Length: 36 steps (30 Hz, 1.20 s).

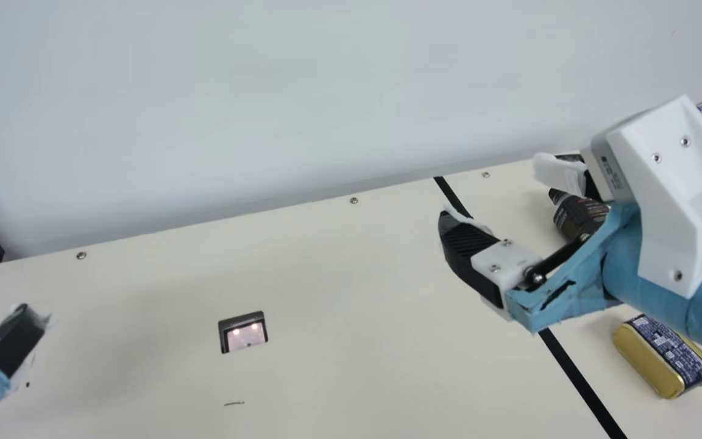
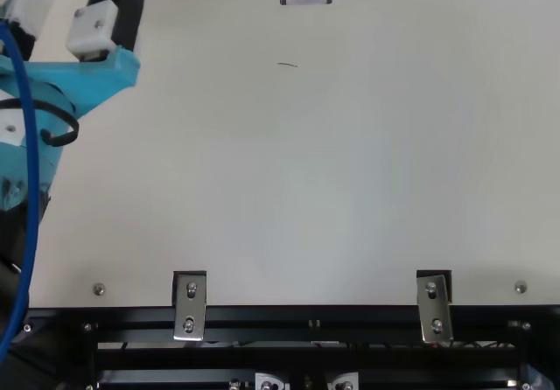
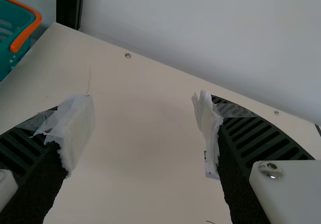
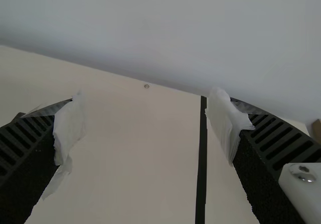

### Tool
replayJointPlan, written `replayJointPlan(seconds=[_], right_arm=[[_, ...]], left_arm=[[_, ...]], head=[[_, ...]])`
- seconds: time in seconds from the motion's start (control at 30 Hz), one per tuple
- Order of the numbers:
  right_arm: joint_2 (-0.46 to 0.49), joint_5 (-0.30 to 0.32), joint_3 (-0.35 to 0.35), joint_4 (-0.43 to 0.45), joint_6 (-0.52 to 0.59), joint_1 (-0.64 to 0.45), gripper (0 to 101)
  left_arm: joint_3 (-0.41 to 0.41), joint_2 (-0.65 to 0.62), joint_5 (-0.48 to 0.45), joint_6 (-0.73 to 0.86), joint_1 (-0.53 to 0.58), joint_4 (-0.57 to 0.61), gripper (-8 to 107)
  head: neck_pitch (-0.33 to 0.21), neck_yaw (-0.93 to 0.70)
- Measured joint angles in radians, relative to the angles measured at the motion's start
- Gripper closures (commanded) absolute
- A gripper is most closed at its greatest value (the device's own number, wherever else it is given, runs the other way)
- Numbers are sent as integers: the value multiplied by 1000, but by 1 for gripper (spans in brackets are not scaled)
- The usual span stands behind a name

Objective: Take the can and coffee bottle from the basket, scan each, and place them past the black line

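Observation:
My right gripper [image 1: 494, 189] is raised around the black line [image 1: 579, 383] in the main view, its fingers spread. Partly behind it, a dark coffee bottle [image 1: 575, 214] with a black cap appears to lie right of the line. The gold can [image 1: 663, 356] with a navy label lies on that same side, nearer the camera. My left gripper [image 2: 74, 5] is at the top view's upper left, also open. Nothing is between the fingers of the left gripper [image 3: 145, 128] in the left wrist view, nor of the right gripper [image 4: 145, 128] in its own.
A small scanner [image 1: 243, 332] with a lit window is set on the table [image 1: 351, 274], left of the line. The teal basket [image 3: 15, 38] with an orange handle stands at the left wrist view's edge. A pale wall [image 1: 265, 91] rises behind the table.

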<state>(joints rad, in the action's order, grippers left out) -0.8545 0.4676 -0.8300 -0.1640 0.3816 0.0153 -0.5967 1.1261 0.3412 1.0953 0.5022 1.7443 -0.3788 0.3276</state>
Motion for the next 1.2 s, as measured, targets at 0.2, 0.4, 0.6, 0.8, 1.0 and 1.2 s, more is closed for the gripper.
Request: replayJointPlan(seconds=[0.2,0.4,0.6,0.8,1.0,1.2], right_arm=[[1,2,0,0,0,0,0],[1,2,0,0,0,0,0],[1,2,0,0,0,0,0],[1,2,0,0,0,0,0],[1,2,0,0,0,0,0],[1,2,0,0,0,0,0]], left_arm=[[-34,56,29,-76,10,-82,9],[-156,176,44,-111,-45,-119,9],[-326,300,68,-90,-98,-74,9],[-412,396,91,-178,-101,1,9],[-310,368,64,-377,-83,1,9],[-252,299,89,-420,-61,1,9]], head=[[-5,0],[-5,0],[-5,0],[-5,0],[-5,0],[-5,0]])
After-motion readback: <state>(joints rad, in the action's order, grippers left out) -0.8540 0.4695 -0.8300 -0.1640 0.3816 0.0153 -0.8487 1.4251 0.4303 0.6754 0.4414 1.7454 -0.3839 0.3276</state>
